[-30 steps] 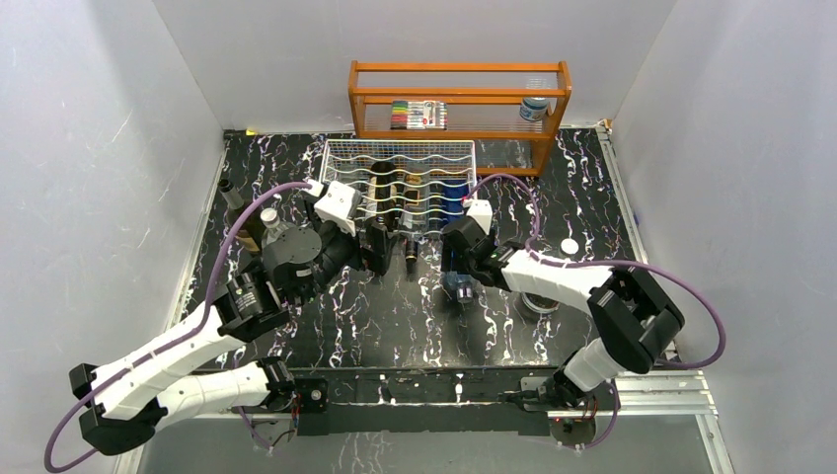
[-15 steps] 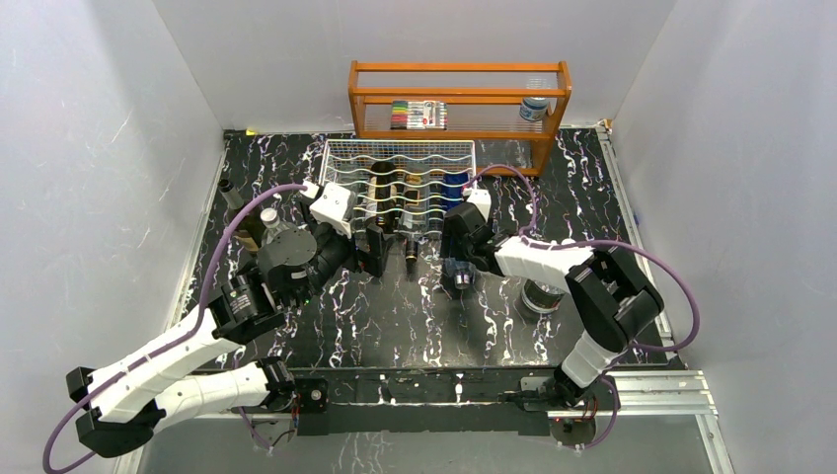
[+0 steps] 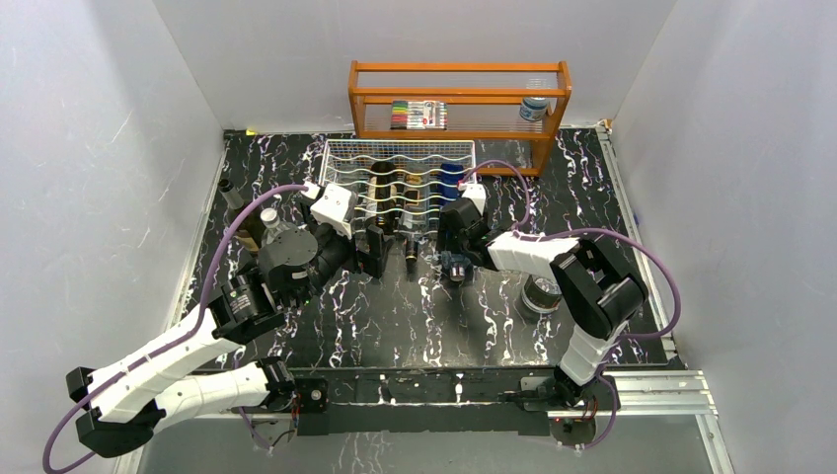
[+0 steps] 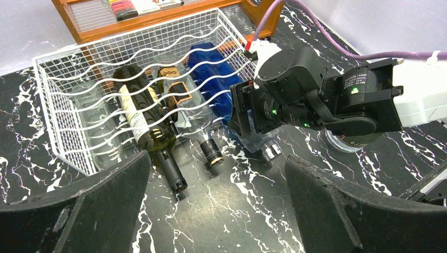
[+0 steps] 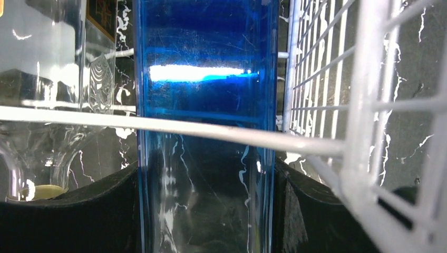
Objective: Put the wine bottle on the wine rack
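The blue wine bottle [image 4: 211,60] is seen lying on its side in the wine rack [image 4: 58,89], in the cradle at the right end of the rack's bottom row. Its neck is left sticking out of the rack's open front over the black marbled worktop [image 4: 253,211]. It is grasped near the shoulder, just outside the rack's front, by the right end effector [image 5: 205,190], whose two fingers are pressed against opposite sides of the glass in the right wrist view. The rack's right side wall is seen just beside the bottle there. The left end effector [image 4: 216,200] is held fully released, its fingers spread wide, in front of the rack and apart from every bottle. Further left in the rack, a clear labelled bottle [image 4: 182,103] is laid next to the blue one, then a dark green bottle [image 4: 142,113], both with necks poking out of the rack's front. An orange wooden shelf [image 3: 459,94] is placed just behind the rack, and a round tin [image 3: 540,294] is set on the worktop in front of the rack and to its right.
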Motion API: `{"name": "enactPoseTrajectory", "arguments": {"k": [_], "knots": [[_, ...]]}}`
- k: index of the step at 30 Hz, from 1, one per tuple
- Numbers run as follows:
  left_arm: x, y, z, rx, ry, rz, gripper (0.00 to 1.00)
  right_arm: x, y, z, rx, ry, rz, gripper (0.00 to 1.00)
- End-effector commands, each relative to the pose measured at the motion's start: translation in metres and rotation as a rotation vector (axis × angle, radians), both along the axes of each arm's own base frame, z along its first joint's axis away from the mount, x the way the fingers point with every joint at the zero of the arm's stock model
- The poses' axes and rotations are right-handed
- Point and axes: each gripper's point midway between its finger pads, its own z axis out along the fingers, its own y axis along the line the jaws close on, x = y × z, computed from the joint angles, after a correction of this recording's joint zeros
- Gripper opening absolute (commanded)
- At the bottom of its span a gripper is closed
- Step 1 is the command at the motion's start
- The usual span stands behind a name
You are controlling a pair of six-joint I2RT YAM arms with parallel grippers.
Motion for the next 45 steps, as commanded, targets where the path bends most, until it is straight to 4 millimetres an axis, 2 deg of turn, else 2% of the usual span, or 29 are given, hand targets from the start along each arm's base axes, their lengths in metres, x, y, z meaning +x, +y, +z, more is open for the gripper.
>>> {"name": "enactPoseTrajectory", "arguments": {"k": [1, 4, 14, 21, 30, 35, 38, 41, 45], "knots": [[-0.002, 0.003, 0.010, -0.022, -0.014, -0.003, 0.98, 0.056, 0.016, 0.080, 0.135, -0.264, -0.070, 0.07], [-0.002, 0.002, 0.010, -0.021, -0.013, -0.006, 0.98, 0.056, 0.013, 0.079, 0.138, -0.256, -0.088, 0.16], [-0.001, 0.000, 0.009, -0.017, -0.009, -0.009, 0.98, 0.063, 0.012, 0.073, 0.163, -0.229, -0.082, 0.36], [-0.002, 0.001, 0.007, -0.012, -0.006, -0.009, 0.98, 0.059, 0.011, 0.074, 0.186, -0.221, -0.083, 0.62], [-0.001, 0.002, 0.005, -0.002, -0.002, -0.001, 0.98, 0.055, 0.011, 0.078, 0.192, -0.205, -0.061, 0.84], [0.000, 0.003, 0.004, 0.005, -0.002, 0.005, 0.98, 0.051, 0.008, 0.076, 0.182, -0.185, -0.058, 0.90], [-0.001, 0.005, 0.005, 0.006, -0.002, 0.009, 0.98, 0.047, 0.006, 0.081, 0.186, -0.185, -0.056, 0.91], [-0.001, 0.007, 0.007, 0.002, -0.006, 0.010, 0.98, 0.039, 0.004, 0.094, 0.197, -0.190, -0.039, 0.93], [-0.003, 0.010, 0.010, -0.002, -0.010, 0.014, 0.98, 0.025, 0.003, 0.123, 0.222, -0.221, 0.030, 0.94]]}}
